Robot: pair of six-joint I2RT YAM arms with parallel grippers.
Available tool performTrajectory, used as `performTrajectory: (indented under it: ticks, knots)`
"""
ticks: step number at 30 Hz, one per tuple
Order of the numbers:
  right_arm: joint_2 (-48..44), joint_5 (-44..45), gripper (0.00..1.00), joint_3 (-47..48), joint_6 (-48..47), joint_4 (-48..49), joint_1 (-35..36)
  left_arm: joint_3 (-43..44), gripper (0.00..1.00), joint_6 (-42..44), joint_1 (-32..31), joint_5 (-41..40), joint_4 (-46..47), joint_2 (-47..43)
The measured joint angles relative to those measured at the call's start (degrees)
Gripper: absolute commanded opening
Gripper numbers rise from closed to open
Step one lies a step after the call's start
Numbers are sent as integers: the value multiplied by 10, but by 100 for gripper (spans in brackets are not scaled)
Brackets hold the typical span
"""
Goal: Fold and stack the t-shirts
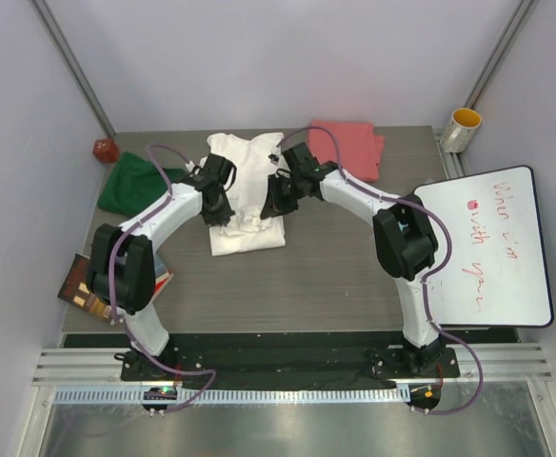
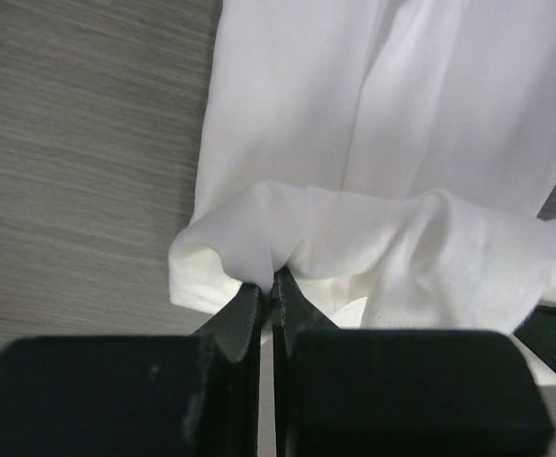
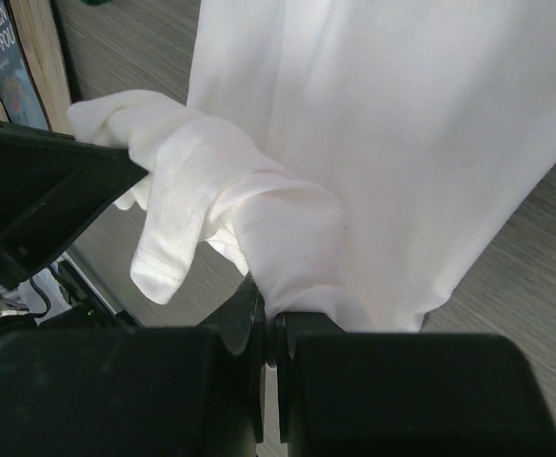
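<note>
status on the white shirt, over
Left end effector shut on white t-shirt edge. Right end effector shut on it too. Cloth bunched between them, over the rest of the shirt. Green t-shirt, pink t-shirt lie apart.

A: White t-shirt (image 2: 402, 114): soft matt cloth, fine weave, creased where it bunches. Bench (image 2: 69, 143)?
B: Grey wood-grain surface, matt, fine streaks. Left hand (image 2: 270, 281) and right hand (image 3: 268, 305): black plastic, matt, slightly dusty.
A: Green t-shirt (image 1: 130, 183), coral t-shirt (image 1: 349, 148): matt cloth as well. Arm shells (image 1: 354, 195)?
B: White plastic, smooth, slight sheen. Book (image 1: 73, 281) cover glossy. Whiteboard (image 1: 492, 248) smooth, shiny. Front rail (image 1: 287, 367) bare metal, dull silver.
</note>
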Motion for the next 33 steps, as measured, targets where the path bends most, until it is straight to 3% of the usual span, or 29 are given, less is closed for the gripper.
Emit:
performTrajectory:
  ticks: [15, 26, 29, 33]
  knots:
    - [83, -21, 4, 95, -14, -10, -52, 151, 0, 32, 11, -24, -3, 127]
    - [155, -37, 7, 128, -15, -2, -55, 180, 0, 35, 11, -33, -19, 167]
    - [155, -37, 13, 135, -14, 3, -55, 189, 0, 37, 12, -39, -23, 183]
    - [155, -38, 32, 140, -10, 13, -55, 202, 2, 45, 16, -44, -25, 208]
